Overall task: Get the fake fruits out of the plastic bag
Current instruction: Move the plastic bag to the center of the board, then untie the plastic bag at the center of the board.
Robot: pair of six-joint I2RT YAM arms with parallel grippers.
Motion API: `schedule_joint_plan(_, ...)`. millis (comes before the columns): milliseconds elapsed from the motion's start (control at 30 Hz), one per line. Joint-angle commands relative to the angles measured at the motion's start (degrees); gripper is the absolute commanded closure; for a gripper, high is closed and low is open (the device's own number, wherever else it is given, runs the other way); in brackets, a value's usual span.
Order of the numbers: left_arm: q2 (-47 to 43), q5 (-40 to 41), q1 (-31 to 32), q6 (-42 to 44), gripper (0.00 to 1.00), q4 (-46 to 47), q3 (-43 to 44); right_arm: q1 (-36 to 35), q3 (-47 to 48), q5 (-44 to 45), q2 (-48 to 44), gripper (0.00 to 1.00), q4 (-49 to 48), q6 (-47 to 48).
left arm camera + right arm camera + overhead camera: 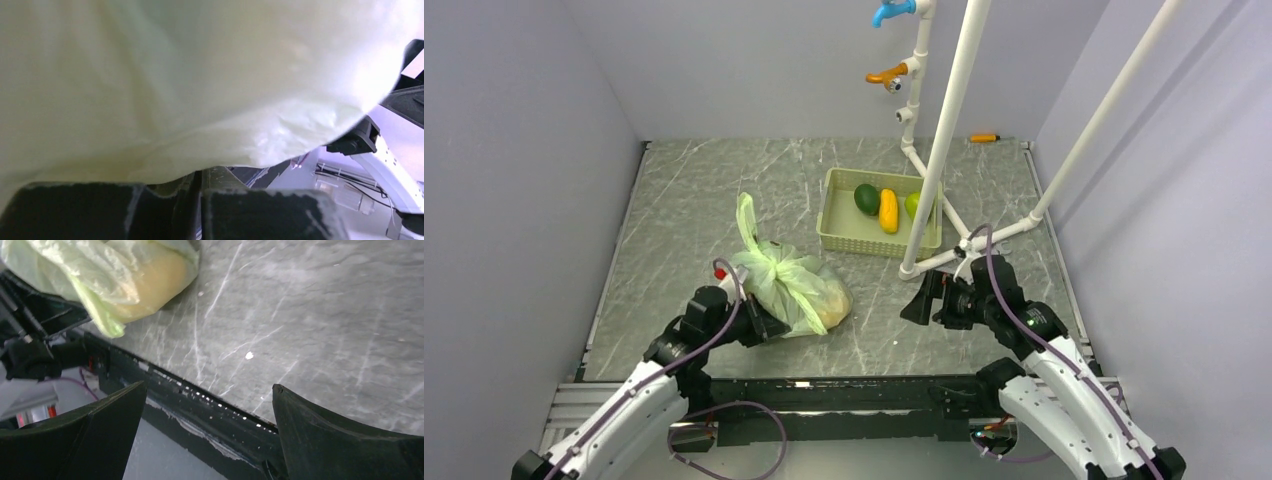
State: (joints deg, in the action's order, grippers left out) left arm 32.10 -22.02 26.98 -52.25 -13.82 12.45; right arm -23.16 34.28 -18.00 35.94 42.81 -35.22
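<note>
The pale-green plastic bag (789,280) lies knotted on the table, left of centre, with a yellowish fruit (833,306) showing through its right end. My left gripper (762,325) is at the bag's near left side, its jaws shut and empty. The bag (190,75) fills the left wrist view above the fingers (270,215). My right gripper (920,300) is open and empty, right of the bag and apart from it. In the right wrist view the bag (100,270) and the fruit inside it (157,280) sit at the upper left, beyond the open gripper (209,385).
A beige slotted tray (844,240) behind the bag holds a dark green oval fruit (866,198), a yellow oblong fruit (888,210) and a green one (912,204) partly behind a white pole (944,140). The pipe frame's feet (999,232) lie right of the tray.
</note>
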Motion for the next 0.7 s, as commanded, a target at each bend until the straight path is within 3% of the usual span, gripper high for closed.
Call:
schedule_joint_plan(0, -7.4, 0.4, 2.2, -5.8, 0.86, -3.0, -2.0, -6.5, -0.9, -4.1, 0.7, 0.0, -7.3, -1.6)
schedule_joint_plan(133, -11.2, 0.9, 2.5, -3.4, 0.58, -9.6, 2.3, -19.0, -0.5, -0.4, 5.3, 0.01, -15.5, -4.6)
schedule_joint_plan(300, -13.4, 2.8, 2.5, 3.0, 0.34, -18.9, 12.1, -39.4, 8.1, 18.5, 18.2, 0.01, -21.7, -5.6)
schedule_joint_plan(500, -11.8, 11.5, 2.4, 13.3, 0.25, -30.6, 26.5, -48.2, 20.4, 30.7, 34.9, 0.13, -24.8, 1.2)
schedule_joint_plan(667, -1.4, 21.6, 2.4, 24.5, 0.25, -33.7, 36.7, -48.4, 20.0, 35.1, 39.0, 0.15, -36.1, 5.8)
